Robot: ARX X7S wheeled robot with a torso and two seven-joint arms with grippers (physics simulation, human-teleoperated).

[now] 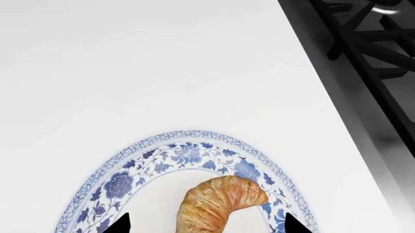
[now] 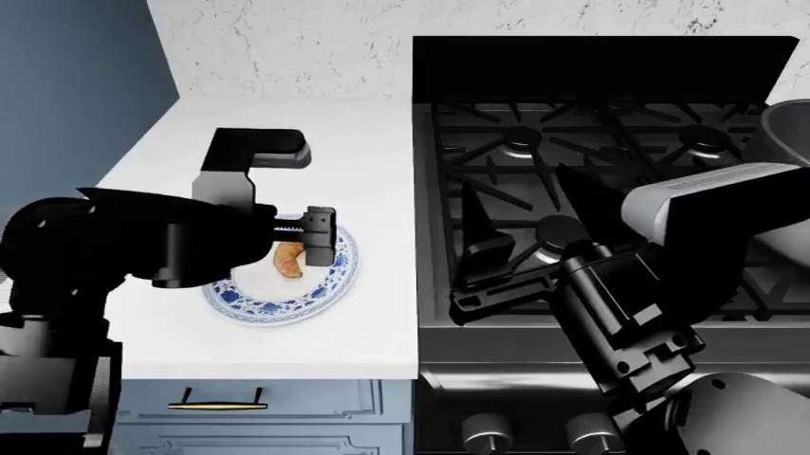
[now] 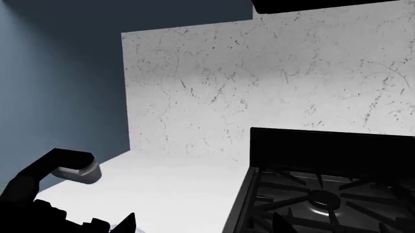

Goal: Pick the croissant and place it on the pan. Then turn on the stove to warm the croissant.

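The golden-brown croissant (image 1: 217, 204) lies on a round blue-and-white plate (image 1: 123, 179) on the white counter; in the head view the croissant (image 2: 290, 258) shows beside my left gripper (image 2: 317, 237). My left gripper (image 1: 206, 227) is open, its two black fingertips standing either side of the croissant, apart from it. My right gripper (image 2: 525, 223) is open and empty, held above the black stove (image 2: 608, 161). The grey pan (image 2: 787, 133) shows only as a rim at the far right edge. Two stove knobs (image 2: 487, 438) show at the bottom.
My black left arm reaches over the counter to the plate; it also shows in the right wrist view (image 3: 58, 167). A speckled white backsplash (image 3: 272, 82) runs behind counter and stove. A blue wall (image 2: 64, 85) stands at the left.
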